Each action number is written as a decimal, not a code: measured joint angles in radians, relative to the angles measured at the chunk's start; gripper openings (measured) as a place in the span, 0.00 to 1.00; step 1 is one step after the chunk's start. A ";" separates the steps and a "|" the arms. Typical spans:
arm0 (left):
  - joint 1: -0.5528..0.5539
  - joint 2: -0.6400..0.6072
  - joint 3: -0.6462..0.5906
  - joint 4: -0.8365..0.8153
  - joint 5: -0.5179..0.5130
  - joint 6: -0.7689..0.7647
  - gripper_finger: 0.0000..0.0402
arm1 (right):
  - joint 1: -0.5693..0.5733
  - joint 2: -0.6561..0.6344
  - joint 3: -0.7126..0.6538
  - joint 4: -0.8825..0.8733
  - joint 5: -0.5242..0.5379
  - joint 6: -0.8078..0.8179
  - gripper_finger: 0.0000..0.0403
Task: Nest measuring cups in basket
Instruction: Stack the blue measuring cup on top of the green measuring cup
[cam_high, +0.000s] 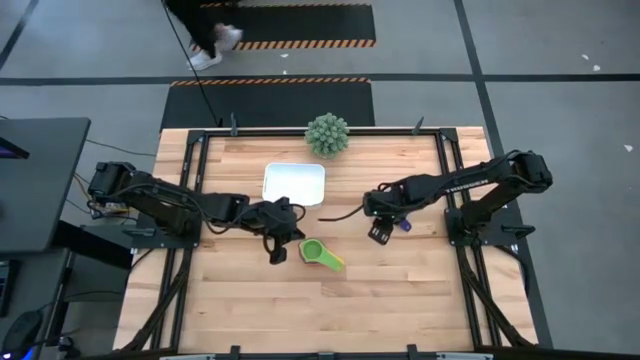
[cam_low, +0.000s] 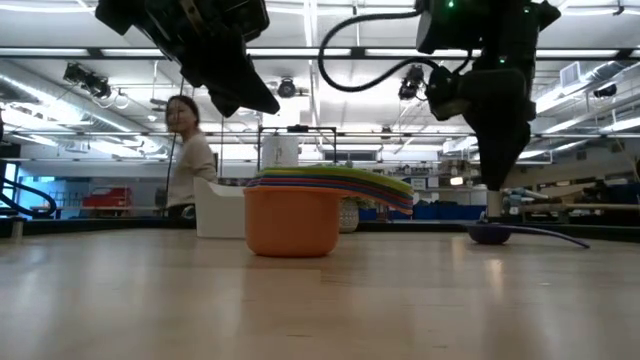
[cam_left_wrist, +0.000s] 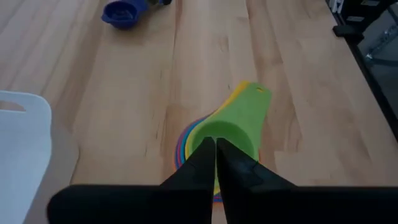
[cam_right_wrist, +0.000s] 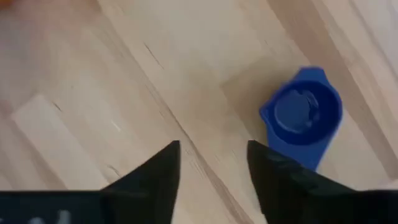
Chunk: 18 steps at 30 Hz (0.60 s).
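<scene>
Right gripper (cam_right_wrist: 211, 165): jaws spread wide, nothing between them, poised above bare wood with the small blue measuring cup (cam_right_wrist: 301, 115) just beside one fingertip rather than between the two. Left gripper (cam_left_wrist: 215, 163): jaws pinched together, holding nothing, hovering over the stacked measuring cups (cam_high: 320, 253).

Landmark: the white basket (cam_high: 294, 183), empty, near the table's far-middle.
- Stack sits on the wood on the near side of the basket, slightly toward the right arm, well clear of its rim. Green cup on top; yellow, orange, red and blue rims peek out beneath; the orange bowl shows at the bottom in the low view.
- Blue cup lies apart from the basket on the right arm's side, open side up, handle flat on the table.
- Spiky green ball plant (cam_high: 327, 134) just beyond the basket's far edge.
- A person stands past the table's far end, in the room.

Step in hand, as I judge it: the right arm picking up the stray blue cup. To do it well, shift sideways until the cup wall or the handle sits squarely between the open fingers, then descend and close. The flat handle looks the surer grip, since the round bowl may squirt out. Watch for the cup skating away.

Materials: cups are smooth matte plastic, round shallow bowls with short flat tabs. Basket is smooth white plastic, rounded corners, low walls. Table is pale butcher-block planks, visible seams.
</scene>
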 joint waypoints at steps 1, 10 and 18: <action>-0.001 0.000 0.000 0.000 0.000 -0.001 0.06 | -0.001 0.000 0.000 -0.009 -0.002 -0.001 0.50; 0.001 -0.047 0.000 -0.016 -0.003 -0.020 0.22 | -0.021 0.000 0.000 -0.120 0.053 -0.036 0.71; 0.001 -0.082 0.000 -0.080 -0.040 -0.053 0.26 | -0.046 -0.003 -0.063 -0.096 0.029 -0.075 0.71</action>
